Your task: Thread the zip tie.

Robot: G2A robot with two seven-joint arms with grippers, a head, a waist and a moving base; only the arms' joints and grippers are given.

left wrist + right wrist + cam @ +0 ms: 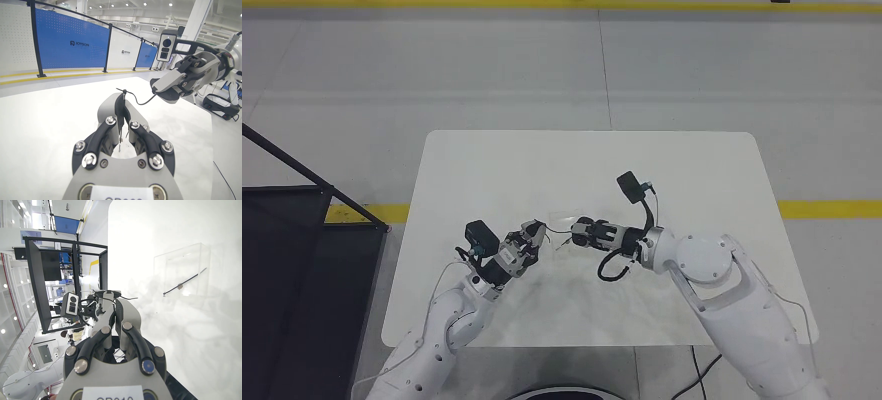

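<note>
Two thin black zip ties span the gap between my two grippers above the white table [702,180]. My left gripper [122,98] is shut on one just below its head [124,91], and the strap runs down between the fingers. A short tip pokes out of the head's far side. From the head the other tie's strap curves across to my right gripper [155,91], which is shut on its other end. In the top view the left gripper [532,238] and right gripper [580,233] face each other closely at the table's middle. The right gripper [111,295] shows the strap arching past its tips.
A clear plastic box [181,272] lies on the table just beyond the grippers, with a third black zip tie [184,283] inside. It shows faintly as a box [560,214] in the top view. A black frame stands off the table's left side [292,200].
</note>
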